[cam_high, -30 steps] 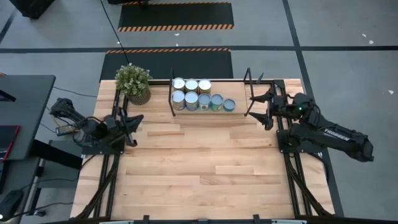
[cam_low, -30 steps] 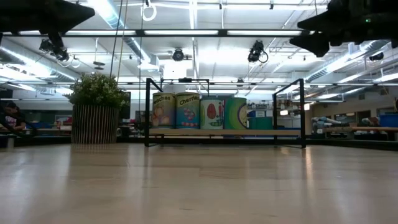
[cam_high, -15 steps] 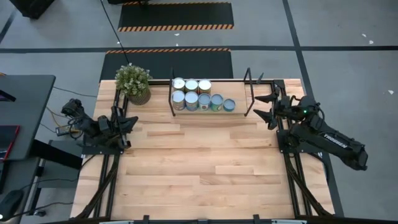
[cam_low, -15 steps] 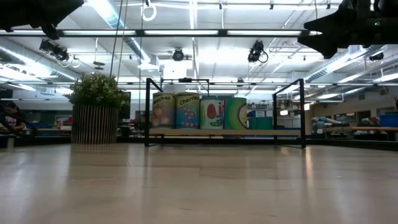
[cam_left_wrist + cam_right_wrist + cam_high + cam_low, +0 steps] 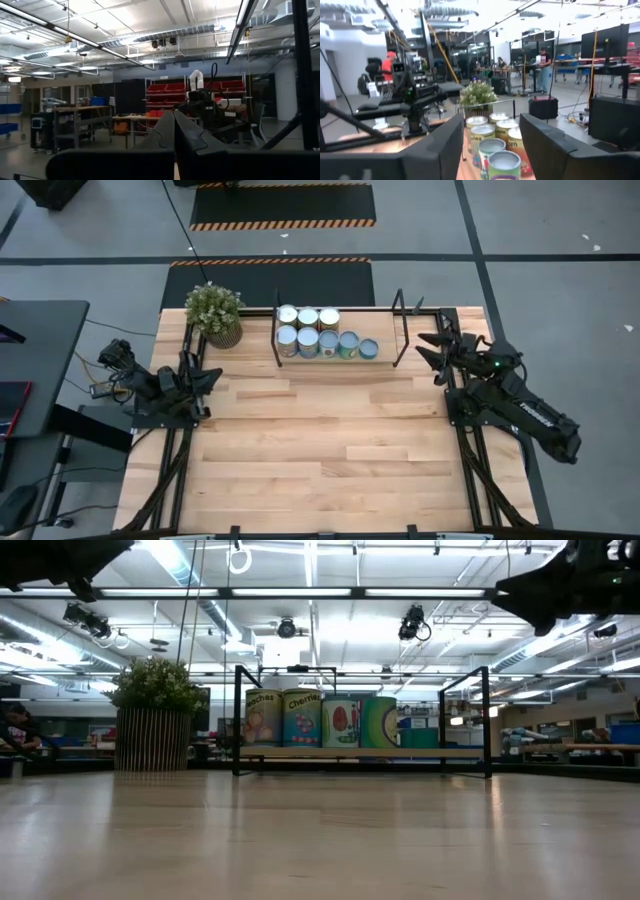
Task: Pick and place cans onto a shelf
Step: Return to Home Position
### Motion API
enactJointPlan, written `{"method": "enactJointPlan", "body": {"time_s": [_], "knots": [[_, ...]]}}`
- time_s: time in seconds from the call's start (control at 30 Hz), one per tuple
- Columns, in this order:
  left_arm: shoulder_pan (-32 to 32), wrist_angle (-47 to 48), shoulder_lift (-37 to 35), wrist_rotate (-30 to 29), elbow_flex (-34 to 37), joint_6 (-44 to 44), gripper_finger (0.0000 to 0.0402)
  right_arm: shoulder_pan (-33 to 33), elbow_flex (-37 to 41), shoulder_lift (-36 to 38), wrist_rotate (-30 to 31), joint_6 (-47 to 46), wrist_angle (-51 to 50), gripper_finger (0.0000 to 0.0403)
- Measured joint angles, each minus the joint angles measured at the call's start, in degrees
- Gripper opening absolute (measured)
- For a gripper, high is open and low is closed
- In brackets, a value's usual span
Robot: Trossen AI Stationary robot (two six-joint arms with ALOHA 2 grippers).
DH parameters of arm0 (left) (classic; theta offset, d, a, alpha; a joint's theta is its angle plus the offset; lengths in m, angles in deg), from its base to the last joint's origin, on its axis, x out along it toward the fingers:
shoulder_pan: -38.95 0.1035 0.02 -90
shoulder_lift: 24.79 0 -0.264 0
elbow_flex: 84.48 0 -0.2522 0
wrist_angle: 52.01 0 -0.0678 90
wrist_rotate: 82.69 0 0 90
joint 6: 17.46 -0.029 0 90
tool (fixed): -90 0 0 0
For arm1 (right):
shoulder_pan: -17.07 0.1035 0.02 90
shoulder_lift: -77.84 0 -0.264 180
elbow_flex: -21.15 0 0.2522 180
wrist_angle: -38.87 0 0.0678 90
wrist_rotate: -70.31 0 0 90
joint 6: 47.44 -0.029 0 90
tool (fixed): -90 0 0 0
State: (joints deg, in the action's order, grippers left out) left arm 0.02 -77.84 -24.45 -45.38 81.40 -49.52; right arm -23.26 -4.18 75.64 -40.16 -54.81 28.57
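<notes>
Beside the shelf [image 5: 386, 321], right claw [image 5: 422, 347] half open, empty; left claw [image 5: 208, 374] together at the table [image 5: 330, 442] edge.

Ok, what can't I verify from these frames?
Low view: front cans on the shelf hide the back-row cans.
High view: mostly can tops show; labels unreadable.
Low view: left gripper and right gripper are dark shapes cropped by the top edge.
Left wrist view: no cans or shelf in frame.
</notes>
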Motion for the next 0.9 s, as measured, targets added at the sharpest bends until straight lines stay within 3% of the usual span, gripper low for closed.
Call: {"method": "enactJointPlan", "body": {"time_s": [0.13, 0.37, 0.63, 0.77, 0.9], "knots": [[0.0, 0.0, 0.0, 0.7, 0.0, 0.9, 0.0, -0.1, 1.4, 1.5, -0.1, -2.6, 3.3, 0.0167], [0.4, -1.2, 0.0, -0.2, 0.0, 1.0, 0.0, 0.9, 11.1, 2.0, -0.1, -8.3, 17.1, 0.0116], [0.5, -4.0, 0.0, -1.4, 0.0, -1.6, 0.0, 3.6, 11.2, 1.9, -0.4, -9.2, 17.8, 0.006], [0.5, -5.8, 0.0, 4.8, 0.0, -2.5, 0.0, 7.0, 11.2, 1.9, -4.6, -10.9, 20.7, 0.0032], [1.5, 0.3, 0.0, 12.7, 0.0, 2.4, 0.0, 10.0, 11.2, 1.9, -2.7, -11.1, 20.9, 0.0007]]}}
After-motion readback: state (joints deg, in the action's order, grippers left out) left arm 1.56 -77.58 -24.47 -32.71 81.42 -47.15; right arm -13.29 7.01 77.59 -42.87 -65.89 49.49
